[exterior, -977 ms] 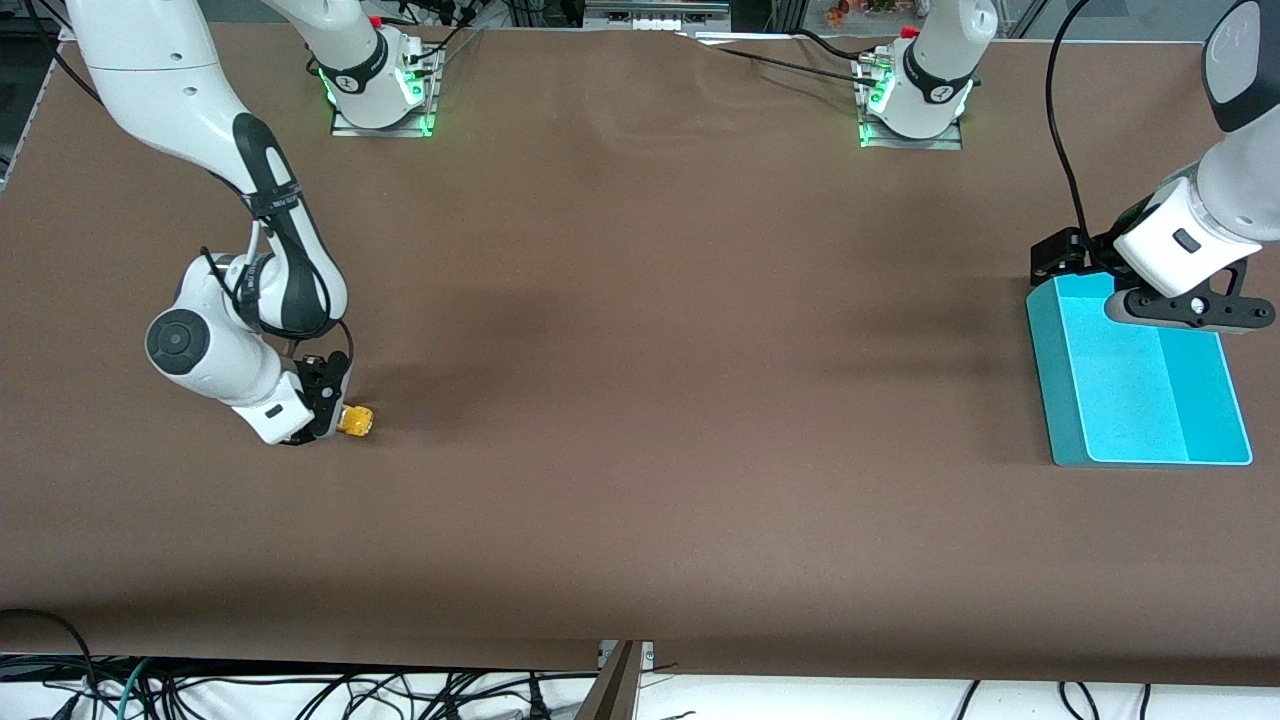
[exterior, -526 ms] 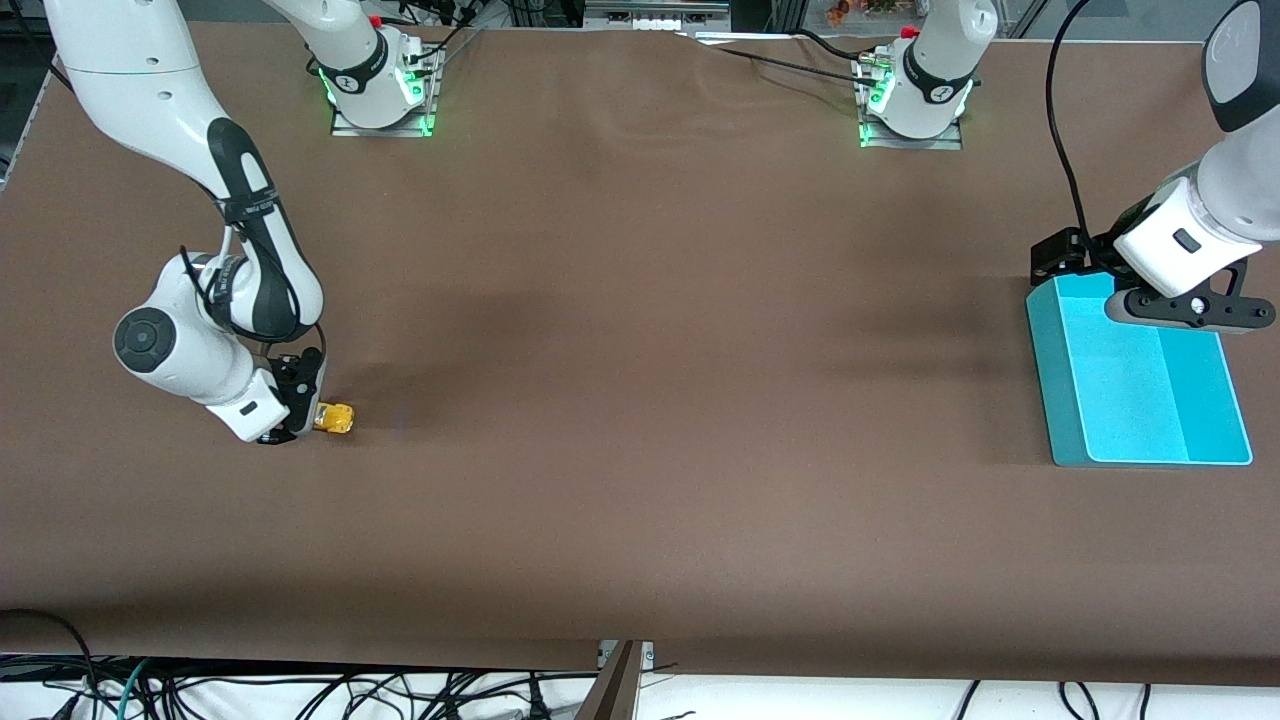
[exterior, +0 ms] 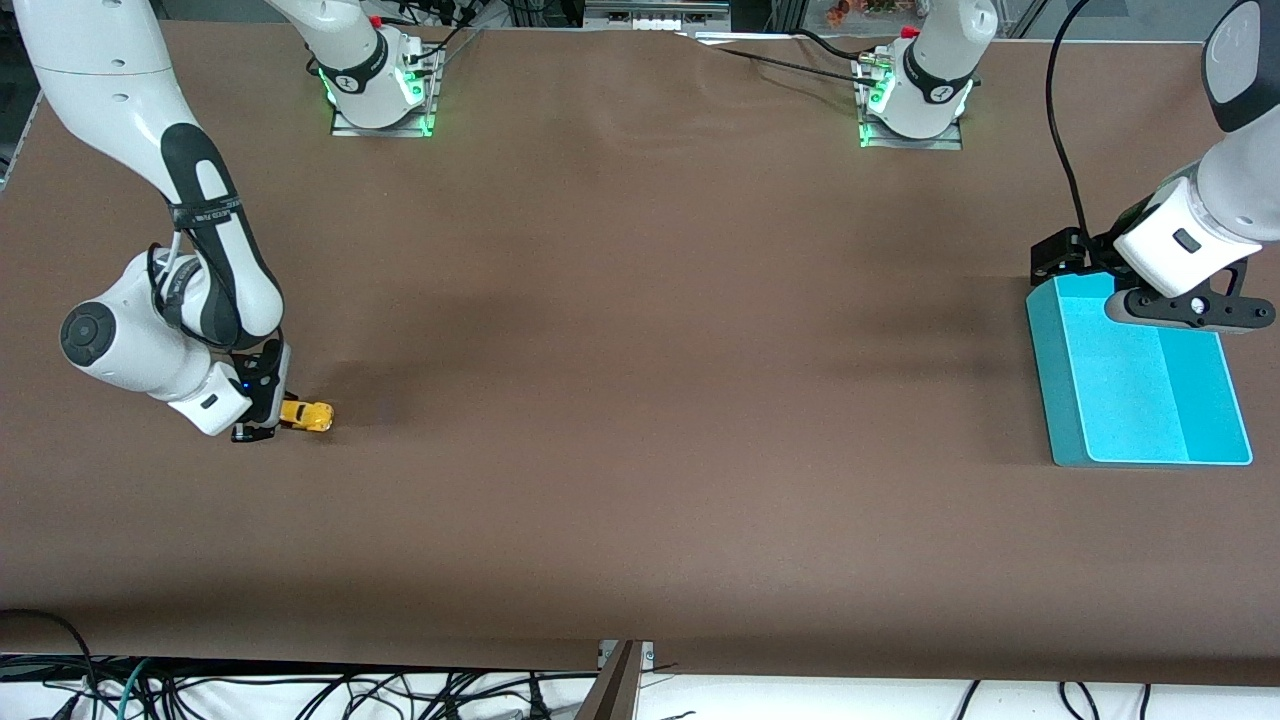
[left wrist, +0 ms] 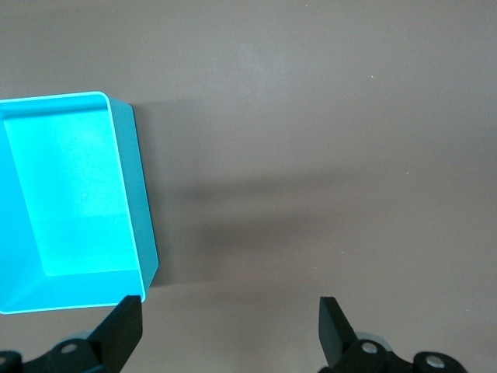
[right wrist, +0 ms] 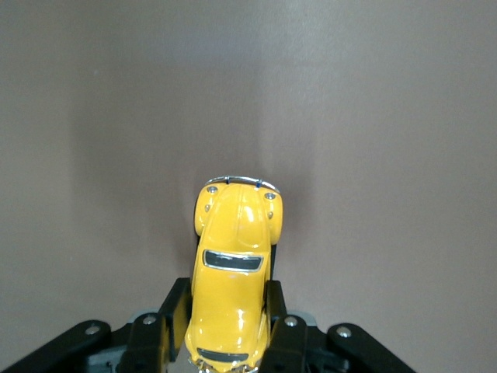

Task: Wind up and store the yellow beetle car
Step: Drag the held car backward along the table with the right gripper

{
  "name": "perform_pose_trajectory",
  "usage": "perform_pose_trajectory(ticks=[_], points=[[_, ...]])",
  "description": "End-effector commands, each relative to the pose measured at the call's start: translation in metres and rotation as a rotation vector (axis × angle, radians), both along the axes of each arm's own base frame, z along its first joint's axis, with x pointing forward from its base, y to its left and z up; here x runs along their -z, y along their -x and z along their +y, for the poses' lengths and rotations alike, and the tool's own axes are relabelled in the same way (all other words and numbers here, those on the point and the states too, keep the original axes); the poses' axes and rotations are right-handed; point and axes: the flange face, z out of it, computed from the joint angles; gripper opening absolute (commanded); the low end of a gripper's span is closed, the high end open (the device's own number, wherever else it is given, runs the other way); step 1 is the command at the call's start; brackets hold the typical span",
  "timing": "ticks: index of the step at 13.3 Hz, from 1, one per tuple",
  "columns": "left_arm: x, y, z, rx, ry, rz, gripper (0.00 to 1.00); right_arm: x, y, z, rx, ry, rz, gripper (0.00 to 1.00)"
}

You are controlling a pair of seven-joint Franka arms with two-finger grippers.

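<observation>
A: Right wrist view: right pincer [right wrist: 230, 330] pinches the yellow beetle car [right wrist: 233, 268] across its rear flanks, nose pointing away. Car sits low on the brown surface [exterior: 640, 400], toward the right arm's end.

B: Risk?

A: Body is glossy, rounded, hard-looking, with a chrome bumper; curved sides could squirt out of the narrow pads if the pull-back drags unevenly. If the wheels lift, no winding happens.

B: Surface?

A: Matte brown, cloth-like, faint wrinkles; it probably gives the wheels traction, but a wrinkle could skew the car.

B: Storage end?

A: Turquoise bin [exterior: 1140, 385], smooth plastic, rounded corners, well apart from the car. Left pincer [left wrist: 229, 330] waits spread and empty over its edge; may obstruct the drop.
</observation>
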Motion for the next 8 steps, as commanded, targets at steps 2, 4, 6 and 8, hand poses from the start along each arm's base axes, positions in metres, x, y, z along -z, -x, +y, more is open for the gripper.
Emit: perform_pose_trajectory(ticks=[2, 4, 6, 8], points=[[-0.004, -0.002, 0.002, 0.008, 0.004, 0.005, 1.00, 0.018, 0.001, -0.025, -0.030, 0.007, -0.028, 0.44], [-0.004, -0.002, 0.003, 0.007, 0.004, 0.005, 1.00, 0.017, 0.002, -0.037, -0.040, 0.008, -0.032, 0.44], [-0.004, -0.002, 0.003, 0.005, 0.004, 0.005, 1.00, 0.018, 0.004, -0.048, -0.051, 0.009, -0.032, 0.44], [-0.004, -0.002, 0.002, 0.007, 0.004, 0.005, 1.00, 0.018, 0.005, -0.056, -0.063, 0.010, -0.035, 0.44]])
